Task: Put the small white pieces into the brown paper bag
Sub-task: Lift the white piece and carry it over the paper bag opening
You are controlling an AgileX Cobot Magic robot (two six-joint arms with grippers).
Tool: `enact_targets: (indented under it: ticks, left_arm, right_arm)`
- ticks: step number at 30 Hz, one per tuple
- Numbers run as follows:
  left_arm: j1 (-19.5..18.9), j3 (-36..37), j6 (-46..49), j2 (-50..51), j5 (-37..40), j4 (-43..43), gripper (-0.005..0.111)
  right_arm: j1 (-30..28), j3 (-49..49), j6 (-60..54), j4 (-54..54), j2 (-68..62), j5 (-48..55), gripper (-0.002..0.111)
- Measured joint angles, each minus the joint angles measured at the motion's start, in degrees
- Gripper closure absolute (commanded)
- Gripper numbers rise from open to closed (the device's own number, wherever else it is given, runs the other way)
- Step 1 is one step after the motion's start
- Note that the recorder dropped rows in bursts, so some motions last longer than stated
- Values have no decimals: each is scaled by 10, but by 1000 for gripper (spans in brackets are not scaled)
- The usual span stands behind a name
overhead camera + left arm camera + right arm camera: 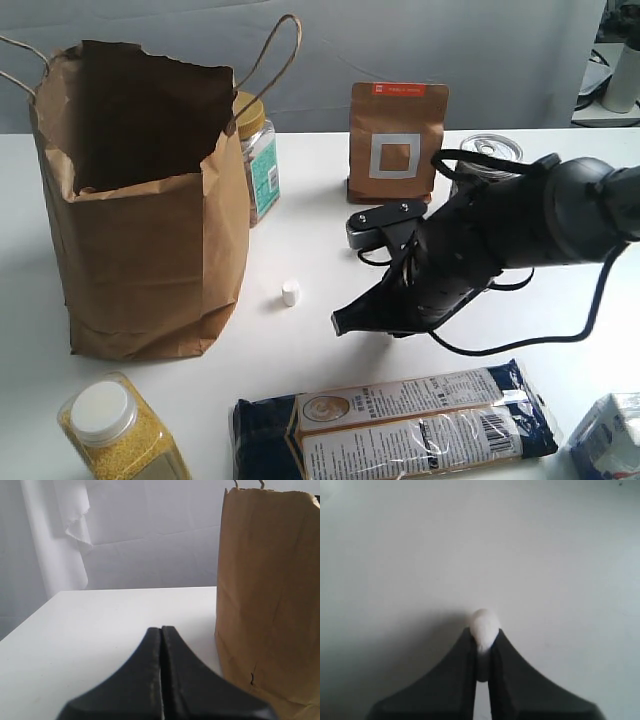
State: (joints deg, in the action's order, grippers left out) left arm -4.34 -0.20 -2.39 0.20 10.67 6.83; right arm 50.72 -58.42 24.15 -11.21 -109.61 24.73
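Right gripper [483, 639] pinching a small white piece [484, 625] over the white table [560, 555]
Only the right wrist view shows that pinch; the exterior view shows another white piece [290, 292] at centre frame, just right of the brown paper bag [150, 240] at left. The left wrist view alone shows the left gripper [161, 632], jaws pressed together

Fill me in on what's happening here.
The right tool is shut on one small white piece, pinched at its tips close to the table, to the right of the brown paper bag in the exterior view. A second white piece lies loose on the table beside the bag. The left tool is shut and empty, near the bag's wall. The bag's inside is too dark to tell what it holds.
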Motion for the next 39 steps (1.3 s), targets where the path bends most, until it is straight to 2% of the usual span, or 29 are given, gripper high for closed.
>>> enact_targets:
  ticks: [12,17,24,31,34,39]
  left_arm:
    - [0,0,0,0,0,0,107]
    - [0,0,0,0,0,0,107]
    - [0,0,0,0,0,0,107]
    - [0,0,0,0,0,0,107]
    - [0,0,0,0,0,0,107]
    - [0,0,0,0,0,0,107]
  right_arm:
    - [0,0,0,-11,206,23,108]
    - [14,0,34,-65,307,25,108]
    - [59,0,99,-138,407,-47,108]
    - [111,-22,105,-145,409,-135,108]
    - [145,-89,105,-147,359,-148,108]
    - [160,-198,105,-146,240,-139,108]
